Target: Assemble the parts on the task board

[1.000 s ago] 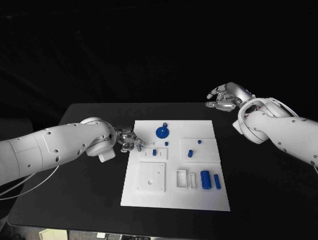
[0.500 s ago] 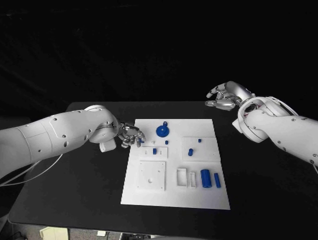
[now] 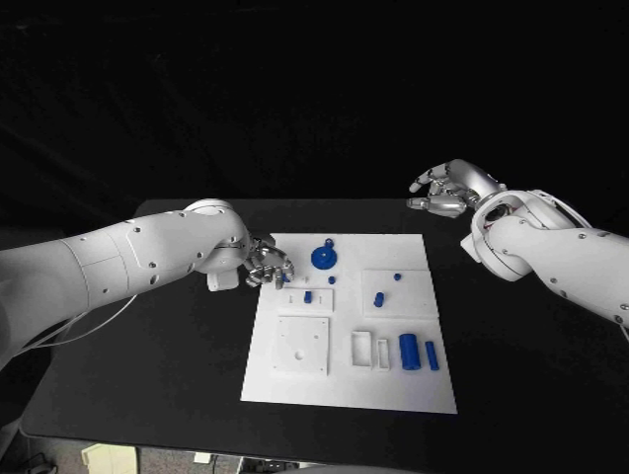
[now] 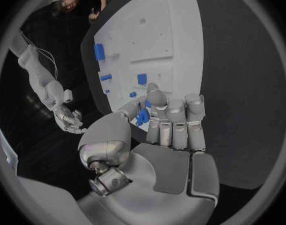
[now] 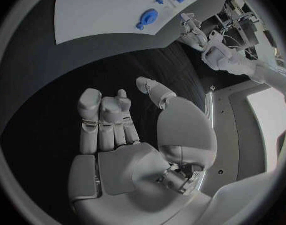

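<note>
Hovering at the task board (image 3: 346,387) edge, left robot hand (image 3: 269,266) pinches a blue part (image 4: 142,117).

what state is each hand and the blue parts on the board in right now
left hand: pinches a small blue part at the task board's left edge
right hand: fingers curled, holds nothing, off the board
round blue part: lying on the board
two blue cylinders: lying side by side

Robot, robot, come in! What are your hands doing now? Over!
Left hand pinches a small blue part at the task board's edge. Right hand holds nothing, off the board. Nothing in the way.
</note>
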Robot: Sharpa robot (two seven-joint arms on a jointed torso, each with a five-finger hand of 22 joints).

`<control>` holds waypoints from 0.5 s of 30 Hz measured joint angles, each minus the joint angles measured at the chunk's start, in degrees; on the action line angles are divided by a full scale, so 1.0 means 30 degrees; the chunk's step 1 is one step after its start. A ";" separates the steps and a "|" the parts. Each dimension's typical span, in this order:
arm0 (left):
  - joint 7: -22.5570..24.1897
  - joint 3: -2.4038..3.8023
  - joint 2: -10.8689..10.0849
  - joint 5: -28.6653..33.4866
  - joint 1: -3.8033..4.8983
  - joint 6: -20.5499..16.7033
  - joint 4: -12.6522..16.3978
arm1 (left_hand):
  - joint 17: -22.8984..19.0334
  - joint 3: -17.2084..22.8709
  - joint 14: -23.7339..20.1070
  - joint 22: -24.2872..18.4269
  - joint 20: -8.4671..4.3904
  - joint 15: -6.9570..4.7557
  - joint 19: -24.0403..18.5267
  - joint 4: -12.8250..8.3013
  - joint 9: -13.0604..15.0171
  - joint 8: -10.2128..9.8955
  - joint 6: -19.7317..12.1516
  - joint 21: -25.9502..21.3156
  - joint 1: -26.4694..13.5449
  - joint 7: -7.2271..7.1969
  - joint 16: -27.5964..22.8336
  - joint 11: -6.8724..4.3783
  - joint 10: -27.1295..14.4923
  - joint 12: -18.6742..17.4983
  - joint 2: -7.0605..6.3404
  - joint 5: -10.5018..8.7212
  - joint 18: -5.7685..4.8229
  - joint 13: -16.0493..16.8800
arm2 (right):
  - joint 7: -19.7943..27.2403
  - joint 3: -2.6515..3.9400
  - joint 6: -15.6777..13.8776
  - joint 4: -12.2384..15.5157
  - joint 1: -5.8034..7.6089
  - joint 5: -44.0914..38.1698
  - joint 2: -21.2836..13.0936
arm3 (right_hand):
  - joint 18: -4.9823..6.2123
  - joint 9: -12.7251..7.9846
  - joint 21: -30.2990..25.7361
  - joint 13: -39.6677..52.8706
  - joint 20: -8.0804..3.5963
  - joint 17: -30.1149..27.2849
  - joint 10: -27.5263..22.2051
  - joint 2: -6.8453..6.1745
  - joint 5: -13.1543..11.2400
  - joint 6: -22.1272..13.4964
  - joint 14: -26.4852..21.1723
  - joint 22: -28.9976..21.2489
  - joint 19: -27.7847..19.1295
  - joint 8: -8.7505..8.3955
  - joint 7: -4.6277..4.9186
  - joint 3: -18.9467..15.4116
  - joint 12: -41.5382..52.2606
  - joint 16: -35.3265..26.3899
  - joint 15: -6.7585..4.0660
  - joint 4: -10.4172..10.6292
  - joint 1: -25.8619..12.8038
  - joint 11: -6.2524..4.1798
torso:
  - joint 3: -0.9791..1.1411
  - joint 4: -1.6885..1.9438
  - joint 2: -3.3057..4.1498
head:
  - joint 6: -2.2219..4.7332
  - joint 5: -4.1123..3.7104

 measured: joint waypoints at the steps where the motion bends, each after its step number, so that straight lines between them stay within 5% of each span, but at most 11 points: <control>1: -0.0017 -0.0001 0.0028 -0.0150 0.0000 0.0059 0.0000 | 0.0000 0.0007 0.0000 0.0000 0.0000 0.0000 0.0000 -0.0006 0.0020 0.0000 0.0000 0.0000 0.0000 0.0000 0.0000 0.0001 0.0000 0.0000 0.0000 0.0000 -0.0001 0.0000 | 0.0000 0.0000 0.0001 0.0000 -0.0001 0.0000 -0.0006 | -0.0001 0.0000 0.0000 0.0000 -0.0022 0.0000 0.0000 0.0000 0.0000 -0.0001 0.0000 0.0000 0.0024 0.0000 -0.0001 0.0000 0.0000 0.0000 0.0000 0.0000 0.0000 0.0000 | 0.0004 -0.0002 -0.0002 | -0.0002 0.0002; 11: -0.0122 -0.0145 0.0191 -0.0569 0.0002 0.0910 -0.0115 | -0.0002 0.0024 0.0001 -0.0003 0.0000 -0.0001 0.0001 -0.0024 0.0210 -0.0110 0.0000 0.0018 0.0135 0.0000 0.0000 0.0027 0.0031 0.0000 -0.0121 -0.0002 -0.0005 -0.0002 | 0.0001 -0.0007 0.0009 -0.0005 -0.0007 0.0002 -0.0005 | 0.0001 -0.0004 0.0000 0.0001 -0.0021 -0.0003 0.0000 0.0000 0.0000 -0.0002 0.0000 -0.0002 0.0025 0.0000 -0.0002 0.0000 0.0000 0.0000 0.0000 0.0000 0.0000 0.0000 | 0.0005 0.0002 -0.0016 | -0.0066 0.0015; 15: -0.0170 -0.0447 0.0301 -0.0523 0.0009 0.1236 -0.0201 | -0.0003 0.0025 0.0002 -0.0004 0.0001 -0.0001 0.0001 -0.0026 0.0284 -0.0176 0.0000 0.0066 0.0138 0.0001 -0.0001 0.0026 0.0033 0.0000 -0.0119 -0.0005 -0.0005 -0.0003 | 0.0001 -0.0007 0.0010 -0.0005 -0.0007 0.0003 -0.0001 | 0.0000 -0.0004 0.0000 0.0002 -0.0021 -0.0004 0.0000 0.0000 0.0000 -0.0003 0.0000 -0.0003 0.0025 0.0000 -0.0003 0.0000 0.0000 0.0000 0.0000 0.0000 0.0000 0.0000 | 0.0007 0.0005 -0.0016 | -0.0097 0.0015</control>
